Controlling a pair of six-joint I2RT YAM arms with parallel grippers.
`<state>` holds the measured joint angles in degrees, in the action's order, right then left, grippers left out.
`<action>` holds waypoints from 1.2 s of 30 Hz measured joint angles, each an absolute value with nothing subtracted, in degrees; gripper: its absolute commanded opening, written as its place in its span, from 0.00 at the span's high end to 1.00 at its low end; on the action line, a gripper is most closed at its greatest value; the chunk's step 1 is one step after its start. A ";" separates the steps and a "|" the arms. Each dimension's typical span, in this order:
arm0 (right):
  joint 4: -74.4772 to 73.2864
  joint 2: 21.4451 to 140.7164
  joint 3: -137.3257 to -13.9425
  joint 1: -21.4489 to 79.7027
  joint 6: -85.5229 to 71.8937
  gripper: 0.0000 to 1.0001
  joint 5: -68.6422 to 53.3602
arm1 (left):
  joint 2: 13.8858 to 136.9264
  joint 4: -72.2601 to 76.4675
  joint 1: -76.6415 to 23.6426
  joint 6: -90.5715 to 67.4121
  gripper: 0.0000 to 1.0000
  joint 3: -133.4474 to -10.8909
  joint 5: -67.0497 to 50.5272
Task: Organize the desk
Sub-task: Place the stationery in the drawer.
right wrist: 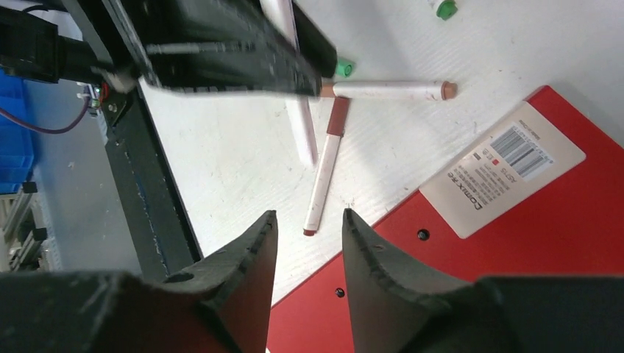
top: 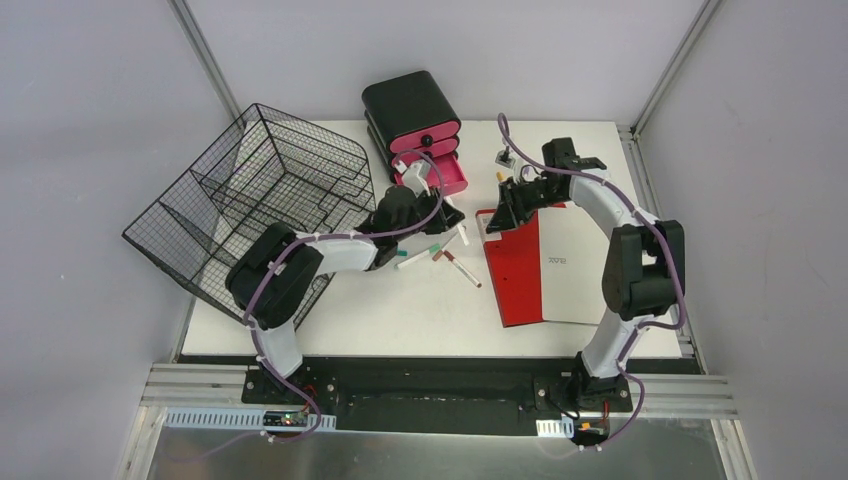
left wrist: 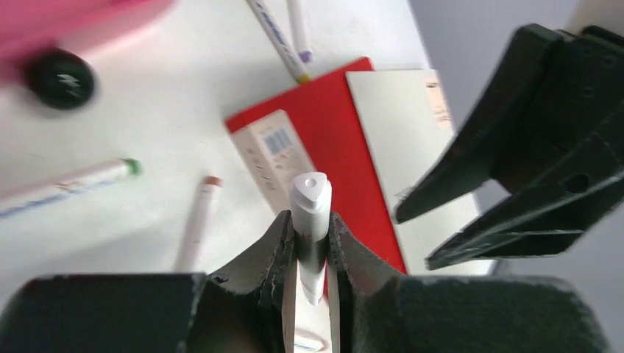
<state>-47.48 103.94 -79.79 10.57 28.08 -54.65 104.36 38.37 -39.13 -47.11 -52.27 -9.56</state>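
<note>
Desk point(top: 400, 300) spans the middle of the top view beyond the arm bases, carrying a wire basket point(top: 260, 190) at left, pink drawers point(top: 425, 140) at the far edge and a red-and-white notebook point(top: 520, 280) at right. Left end effector point(left wrist: 311, 224) is clenched on what looks like a white marker point(left wrist: 310, 193). Right end effector point(right wrist: 309, 217) hangs released over the notebook's left edge, nothing between its fingers.

Left jaws tight, right jaws apart.
</note>
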 measured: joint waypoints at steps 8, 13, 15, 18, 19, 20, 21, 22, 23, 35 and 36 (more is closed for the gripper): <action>-48.73 99.09 -79.79 9.47 30.50 0.61 -51.46 | 101.34 13.74 -36.53 -22.22 1.00 -65.30 -1.45; -48.69 96.18 -79.79 9.17 31.27 0.61 -51.00 | 103.02 2.48 -36.56 -6.81 1.00 -75.46 5.65; -48.69 95.81 -79.77 9.13 31.44 0.61 -50.94 | 104.42 0.32 -36.56 -1.17 1.00 -78.22 7.94; -48.14 95.50 -79.31 8.99 31.53 0.61 -50.63 | 106.98 -1.98 -36.56 6.02 1.00 -81.12 10.50; -47.88 95.31 -78.94 8.91 31.55 0.61 -50.50 | 108.05 -2.57 -36.53 8.27 1.00 -81.95 11.29; -47.66 95.04 -78.48 8.82 31.55 0.61 -50.33 | 109.21 -3.14 -36.53 10.33 1.00 -82.89 12.14; -47.29 94.67 -77.95 8.71 31.55 0.61 -50.24 | 110.43 -3.68 -36.53 12.25 1.00 -83.88 12.95; -47.07 94.28 -77.52 8.60 31.57 0.61 -50.15 | 111.61 -4.23 -36.53 14.04 1.00 -84.90 13.72; -46.72 93.82 -77.10 8.49 31.55 0.61 -50.11 | 112.84 -4.71 -36.53 15.79 1.00 -85.91 14.52; -44.62 91.24 -76.29 7.46 31.53 0.61 -50.09 | 123.04 -3.38 -36.53 29.21 0.54 -94.39 22.55; -44.56 91.20 -76.20 7.40 31.53 0.60 -50.09 | 123.26 -3.38 -36.53 29.87 0.48 -94.39 22.72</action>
